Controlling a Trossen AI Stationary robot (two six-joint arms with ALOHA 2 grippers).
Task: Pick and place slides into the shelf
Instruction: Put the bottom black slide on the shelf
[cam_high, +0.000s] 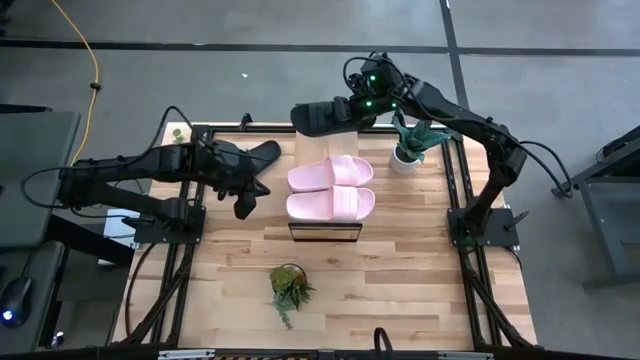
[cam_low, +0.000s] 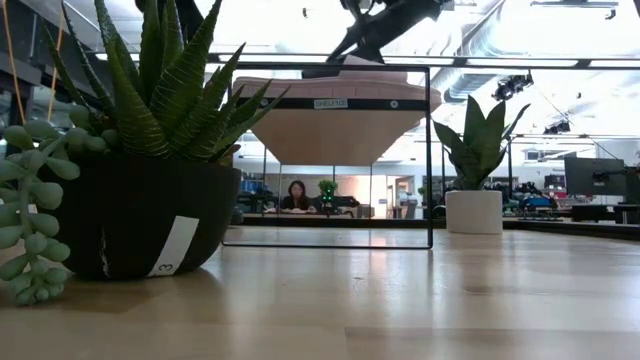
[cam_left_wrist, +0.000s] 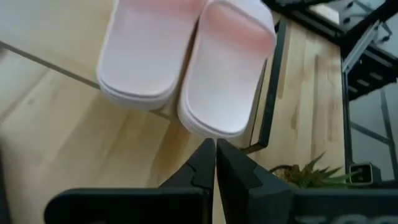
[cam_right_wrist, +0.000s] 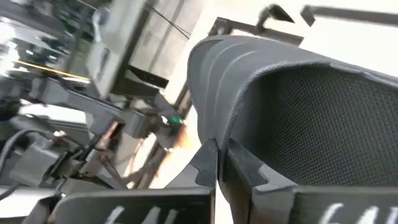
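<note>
Two matte-black jointed arms, black cables, green LEDs on right wrist.

Bright, perhaps overexposed backlight; wrist blur

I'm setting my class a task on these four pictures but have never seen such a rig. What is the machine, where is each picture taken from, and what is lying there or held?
It is a robot with two dark arms at a table. One picture looks straight down, one looks level across the tabletop, and two come from cameras on the wrists. Two pink slides lie on a low shelf; a white-potted plant and a dark-potted plant stand on the table. The right gripper has its fingers shut on a black slide near the shelf's far end. The left gripper, shut and empty, is beside the shelf.
</note>
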